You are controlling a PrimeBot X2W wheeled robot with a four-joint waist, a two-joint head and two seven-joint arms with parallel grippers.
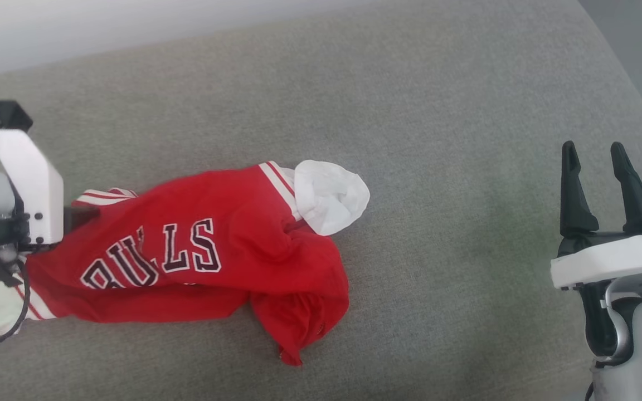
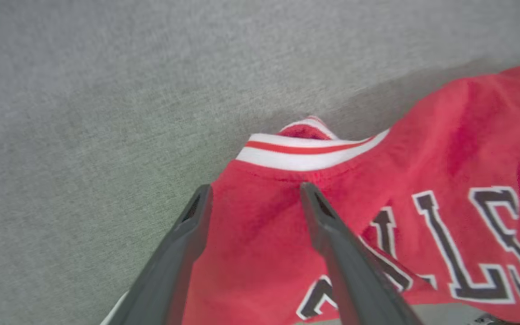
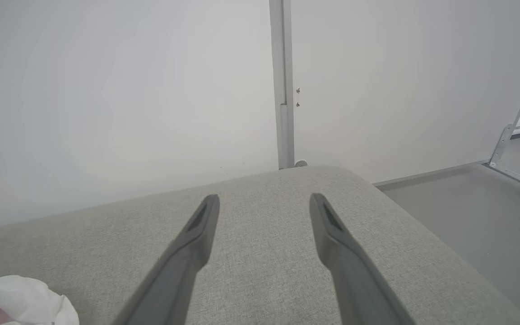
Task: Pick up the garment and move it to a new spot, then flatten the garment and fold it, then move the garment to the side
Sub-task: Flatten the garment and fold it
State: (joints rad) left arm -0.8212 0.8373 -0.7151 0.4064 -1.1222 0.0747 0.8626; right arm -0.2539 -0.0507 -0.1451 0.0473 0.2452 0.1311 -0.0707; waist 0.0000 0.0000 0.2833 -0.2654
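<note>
The garment [image 1: 215, 250] is a red shirt lying crumpled on the grey cushioned surface [image 1: 410, 111], with its dark "BULLS" lettering facing up and a white sleeve [image 1: 329, 195] bunched at its right end. My left gripper [image 2: 255, 187] is at the garment's left end, by the red-and-white striped trim [image 2: 305, 151]. Its fingers stand apart and open, with red cloth [image 2: 422, 149] lying between and under them. In the head view the white left wrist [image 1: 25, 178] partly covers those fingers. My right gripper [image 1: 593, 147] hovers open and holds nothing, far to the right of the garment. The sleeve [image 3: 16, 298] shows at the lower left of the right wrist view.
The grey surface stretches wide behind and to the right of the garment. Its right edge drops to a grey floor [image 3: 467, 212]. A white wall with a vertical post [image 3: 282, 90] stands behind, and a metal frame on casters [image 3: 517, 171] is at the far right.
</note>
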